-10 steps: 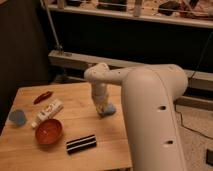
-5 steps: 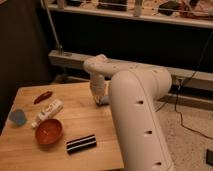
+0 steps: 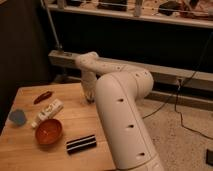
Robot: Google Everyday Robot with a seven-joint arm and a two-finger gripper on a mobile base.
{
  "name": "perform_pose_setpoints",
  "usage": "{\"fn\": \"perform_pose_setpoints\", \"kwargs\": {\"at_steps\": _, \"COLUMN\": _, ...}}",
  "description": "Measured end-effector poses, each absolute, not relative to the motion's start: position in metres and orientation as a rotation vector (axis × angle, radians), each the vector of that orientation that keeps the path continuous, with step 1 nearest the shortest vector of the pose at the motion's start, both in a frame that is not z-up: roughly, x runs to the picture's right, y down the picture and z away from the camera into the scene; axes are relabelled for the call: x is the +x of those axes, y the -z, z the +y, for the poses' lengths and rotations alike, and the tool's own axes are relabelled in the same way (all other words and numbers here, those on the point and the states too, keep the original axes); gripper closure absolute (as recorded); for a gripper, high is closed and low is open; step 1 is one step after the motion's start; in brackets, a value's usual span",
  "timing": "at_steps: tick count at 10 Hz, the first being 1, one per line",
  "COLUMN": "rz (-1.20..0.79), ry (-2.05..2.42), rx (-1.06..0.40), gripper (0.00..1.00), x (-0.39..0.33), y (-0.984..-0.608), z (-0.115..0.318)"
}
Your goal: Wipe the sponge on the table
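The light wooden table (image 3: 20, 150) fills the lower left of the camera view. My white arm rises from the bottom centre and bends over the table's far right part. The gripper (image 3: 90, 96) points down at the tabletop near its far right edge, close to the wood or on it. The sponge is hidden; no pale blue pad shows by the gripper, and the thick arm link covers the table to its right.
On the table lie an orange bowl (image 3: 49, 131), a black block with white stripes (image 3: 81, 143), a white packet (image 3: 47, 112), a red item (image 3: 42, 96) and a round blue cup-like object (image 3: 17, 117). A metal rail (image 3: 165, 75) runs behind. Cables cross the floor at the right.
The gripper has slid left and back along the table's far side. The arm's big link swung left too. The pale blue pad seen by the gripper a second ago no longer shows.
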State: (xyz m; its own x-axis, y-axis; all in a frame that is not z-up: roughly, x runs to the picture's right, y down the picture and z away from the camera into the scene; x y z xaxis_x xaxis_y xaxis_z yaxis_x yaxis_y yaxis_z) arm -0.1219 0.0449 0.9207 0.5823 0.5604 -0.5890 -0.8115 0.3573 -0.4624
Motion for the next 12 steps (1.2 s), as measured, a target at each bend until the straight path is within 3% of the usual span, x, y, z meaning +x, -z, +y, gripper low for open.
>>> {"fn": "perform_pose_setpoints", "kwargs": {"at_steps": 7, "rz": 0.323, "ry": -0.663, "rx": -0.828, "gripper": 1.0, "x": -0.192, "y": -0.87, "z": 0.1}}
{"fn": "perform_pose_setpoints", "kwargs": {"at_steps": 12, "rz": 0.33, "ry": -0.627, "rx": -0.87, "gripper": 1.0, "x": -0.183, "y": -0.846, "z": 0.138}}
